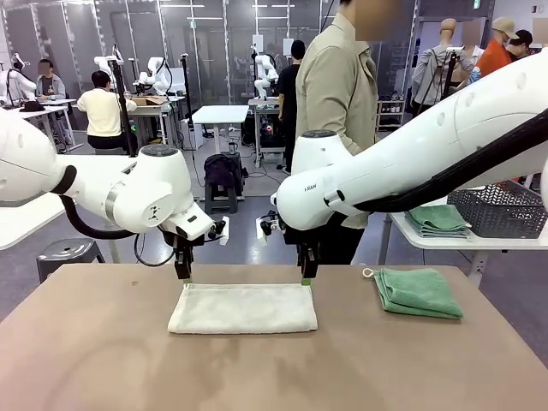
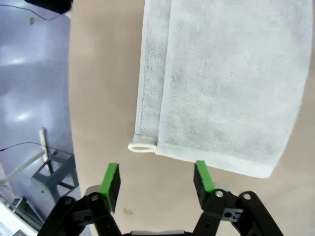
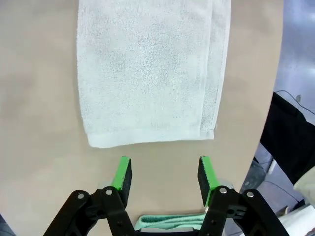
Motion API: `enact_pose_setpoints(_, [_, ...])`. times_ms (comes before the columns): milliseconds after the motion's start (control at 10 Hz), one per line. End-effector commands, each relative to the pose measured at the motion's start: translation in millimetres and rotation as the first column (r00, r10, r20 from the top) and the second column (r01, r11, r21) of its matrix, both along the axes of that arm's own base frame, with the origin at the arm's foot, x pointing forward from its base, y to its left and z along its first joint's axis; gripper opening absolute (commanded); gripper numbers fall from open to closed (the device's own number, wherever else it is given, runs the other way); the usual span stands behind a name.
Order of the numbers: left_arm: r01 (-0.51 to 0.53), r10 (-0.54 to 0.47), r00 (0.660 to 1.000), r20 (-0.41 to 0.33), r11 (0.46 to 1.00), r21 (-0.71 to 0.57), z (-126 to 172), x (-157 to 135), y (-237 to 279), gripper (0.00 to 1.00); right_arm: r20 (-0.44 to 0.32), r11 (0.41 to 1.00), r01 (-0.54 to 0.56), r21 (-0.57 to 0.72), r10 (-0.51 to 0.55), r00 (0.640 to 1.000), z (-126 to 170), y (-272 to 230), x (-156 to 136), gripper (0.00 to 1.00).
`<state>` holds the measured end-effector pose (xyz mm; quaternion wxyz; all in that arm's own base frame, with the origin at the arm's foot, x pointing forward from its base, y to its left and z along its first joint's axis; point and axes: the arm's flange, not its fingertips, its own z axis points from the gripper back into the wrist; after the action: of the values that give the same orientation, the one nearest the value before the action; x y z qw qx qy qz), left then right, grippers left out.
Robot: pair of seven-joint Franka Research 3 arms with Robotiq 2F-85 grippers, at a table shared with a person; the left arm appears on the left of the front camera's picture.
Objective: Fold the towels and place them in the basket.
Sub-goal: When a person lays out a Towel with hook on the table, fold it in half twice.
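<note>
Cream-white towel (image 1: 242, 308): terry cloth, looped pile, folded into a long flat rectangle of two layers. It lies at the middle of the tan matte surface (image 1: 103, 342). In the left wrist view the towel (image 2: 221, 83) shows a hemmed under-layer protruding along one side, with a small cream loop (image 2: 141, 147) at the corner.

Mint green towel (image 1: 417, 292): same pile, folded into a thicker compact rectangle, with a white loop at its far left corner. It lies on the surface to the right of the cream one, well apart from it.

Basket (image 1: 501, 210): dark grey, rectangular, lattice mesh walls. It stands on a white side surface (image 1: 428, 240) at far right, beside a stack of folded green cloths (image 1: 438, 220).

Left gripper (image 1: 183, 278): at the towel's far left corner. Its jaws stand wide apart in its wrist view (image 2: 156, 179), holding nothing; bare surface shows between the green pads and the cloth.

Right gripper (image 1: 306, 278): at the far right corner. Its jaws are likewise apart (image 3: 164, 173) and empty, clear of the towel's (image 3: 147, 73) end
</note>
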<state>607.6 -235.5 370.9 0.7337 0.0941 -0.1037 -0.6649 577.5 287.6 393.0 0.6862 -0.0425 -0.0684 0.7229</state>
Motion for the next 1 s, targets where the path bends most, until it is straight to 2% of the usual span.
enact_pose_setpoints(0, [0.031, -0.032, 0.999, -0.024, 0.997, -0.073, 26.6, -29.1, 25.8, 0.84, -0.040, 0.995, 0.102, 0.016, -0.101, 0.994, 27.7, -6.3, -37.3, 0.68])
enact_pose_setpoints(200, [0.054, -0.064, 0.997, -0.049, 0.984, -0.171, 60.6, -52.0, 55.3, 0.84, -0.103, 0.976, 0.194, 0.101, -0.184, 0.978, 64.9, -8.1, -78.0, 0.68])
enact_pose_setpoints(400, [0.051, -0.072, 0.995, -0.068, 0.963, -0.266, 85.5, -72.0, 79.0, 0.84, -0.202, 0.920, 0.310, 0.239, -0.265, 0.943, 91.2, -10.9, -110.6, 0.68])
enact_pose_setpoints(500, [0.056, -0.080, 0.995, -0.066, 0.948, -0.312, 96.8, -81.0, 92.4, 0.84, -0.246, 0.868, 0.403, 0.290, -0.339, 0.908, 102.5, -15.3, -125.4, 0.68])
enact_pose_setpoints(600, [0.054, -0.082, 0.995, -0.064, 0.933, -0.355, 108.2, -90.2, 108.4, 0.84, -0.277, 0.788, 0.534, 0.307, -0.462, 0.842, 111.8, -23.2, -138.8, 0.68])
enact_pose_setpoints(700, [0.066, -0.093, 0.994, -0.048, 0.912, -0.405, 115.3, -95.4, 123.8, 0.84, -0.289, 0.719, 0.617, 0.320, -0.546, 0.787, 114.0, -32.7, -145.7, 0.68])
enact_pose_setpoints(900, [0.079, -0.120, 0.992, -0.048, 0.860, -0.504, 117.7, -96.6, 153.2, 0.84, -0.427, 0.609, 0.711, 0.350, -0.572, 0.700, 98.4, -50.5, -149.8, 0.68])
